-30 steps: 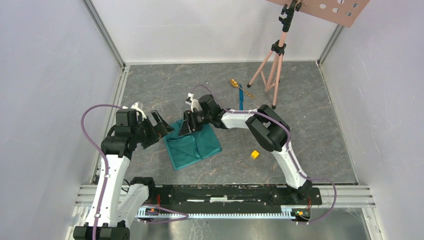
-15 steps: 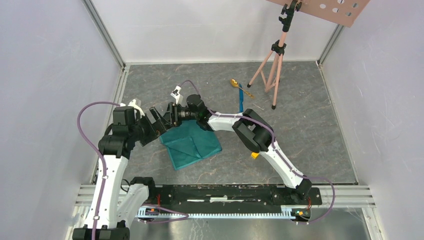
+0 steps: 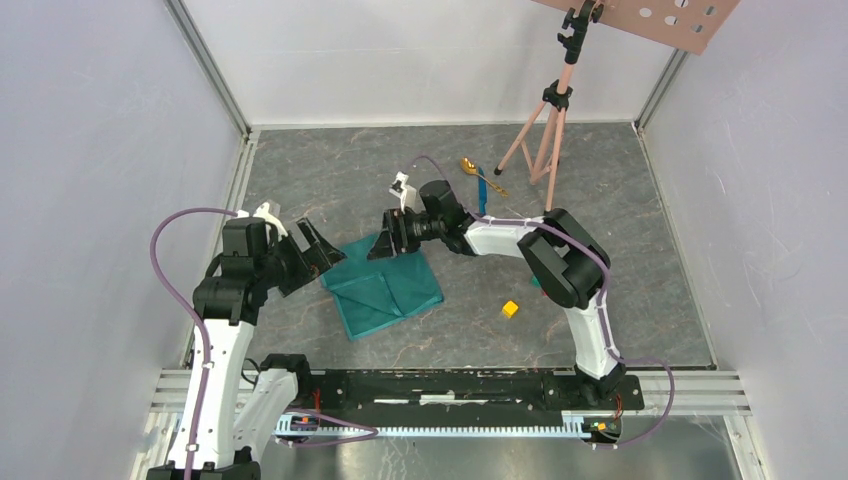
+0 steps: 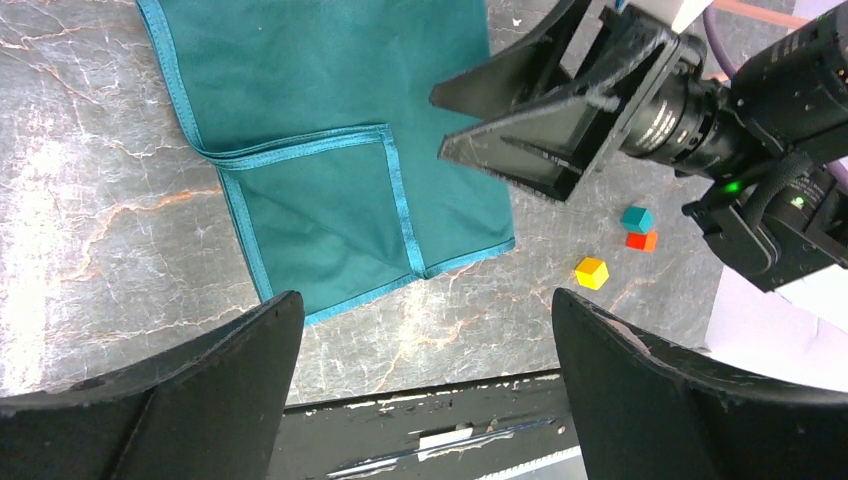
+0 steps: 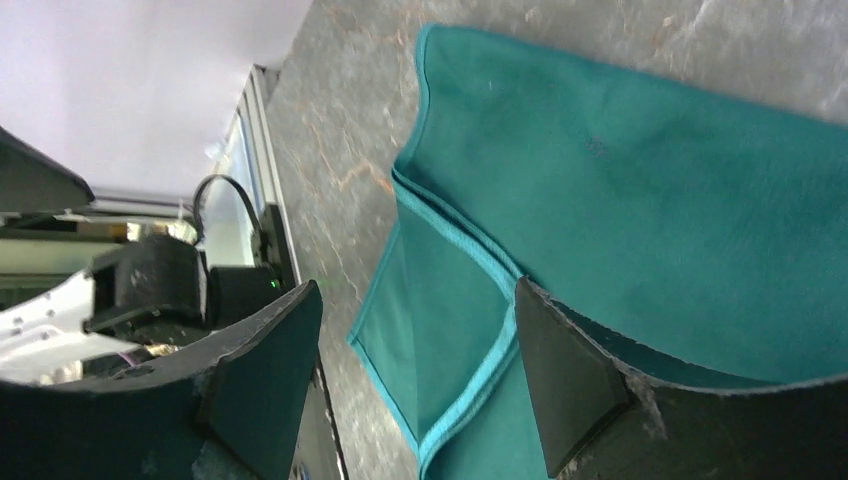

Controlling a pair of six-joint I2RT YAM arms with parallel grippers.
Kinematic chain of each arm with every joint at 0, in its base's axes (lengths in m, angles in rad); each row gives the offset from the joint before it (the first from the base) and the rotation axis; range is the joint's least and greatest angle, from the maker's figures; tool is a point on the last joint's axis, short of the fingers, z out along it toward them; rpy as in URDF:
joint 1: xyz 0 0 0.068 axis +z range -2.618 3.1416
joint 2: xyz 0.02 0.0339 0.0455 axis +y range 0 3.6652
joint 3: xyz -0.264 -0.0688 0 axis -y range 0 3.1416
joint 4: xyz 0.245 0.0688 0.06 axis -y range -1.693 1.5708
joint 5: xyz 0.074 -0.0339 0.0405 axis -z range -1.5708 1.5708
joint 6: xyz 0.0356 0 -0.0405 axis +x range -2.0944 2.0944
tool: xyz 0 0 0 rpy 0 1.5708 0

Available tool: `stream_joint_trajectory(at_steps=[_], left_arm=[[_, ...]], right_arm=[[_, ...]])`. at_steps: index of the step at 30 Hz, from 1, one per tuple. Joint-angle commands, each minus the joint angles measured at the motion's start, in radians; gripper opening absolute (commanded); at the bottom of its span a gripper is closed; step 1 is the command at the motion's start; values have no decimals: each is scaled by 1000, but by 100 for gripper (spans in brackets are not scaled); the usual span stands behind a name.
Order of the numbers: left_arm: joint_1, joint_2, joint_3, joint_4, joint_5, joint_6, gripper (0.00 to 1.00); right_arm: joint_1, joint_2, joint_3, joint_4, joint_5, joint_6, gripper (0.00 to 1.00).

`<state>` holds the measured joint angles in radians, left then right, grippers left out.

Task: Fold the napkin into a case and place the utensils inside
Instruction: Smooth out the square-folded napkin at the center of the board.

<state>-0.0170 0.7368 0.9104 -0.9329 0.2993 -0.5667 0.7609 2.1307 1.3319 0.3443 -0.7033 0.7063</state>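
While the gold spoon (image 3: 467,166) and the blue knife (image 3: 481,200) lie side by side near the tripod (image 3: 545,140), well apart from the napkin (image 3: 385,285), we see a yellow cube (image 3: 510,309) to its right. The green napkin lies partly folded. Our left arm leans toward its left corner, and our right arm reaches over its far edge. The left gripper (image 3: 322,262) and the right gripper (image 3: 385,245) are spread wide, holding nothing.

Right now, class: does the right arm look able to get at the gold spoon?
Probably yes. The right pincer is open and empty above the napkin, and the spoon lies uncovered beside the arm's wrist. Only the blue knife and the tripod leg nearby crowd it.
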Motion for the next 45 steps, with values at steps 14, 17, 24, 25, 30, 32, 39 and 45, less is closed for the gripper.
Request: stream_joint_trajectory(at_steps=[14,17,24,25,30,32,39,45], left_arm=[[6,-14,21,12,57,14,100],[7,-12,22,9,55,19,100],[6,-12,22,3,54,27,100],[6,-12,24,2,54,28,100],[6,-14,28,-1,51,33,100],[6,-14,30,-3,43,35,100],[6,-13,27,0,23,36,100],[6,-17,25,-4,7,37,100]], right_arm=[[54,-49,-135,-32,13,-113,73],[64,-33,-127,-24,14,-101,72],[99,-14,-109,-15,18,-84,72],[104,-16,-108,-15,18,-83,71],[145,-53,-115,-39,24,-107,71],[168,-82,-118,-78,43,-142,71],[293,-89,-45,-305,162,-394,71],[374,-128,-35,-394,298,-540,72]])
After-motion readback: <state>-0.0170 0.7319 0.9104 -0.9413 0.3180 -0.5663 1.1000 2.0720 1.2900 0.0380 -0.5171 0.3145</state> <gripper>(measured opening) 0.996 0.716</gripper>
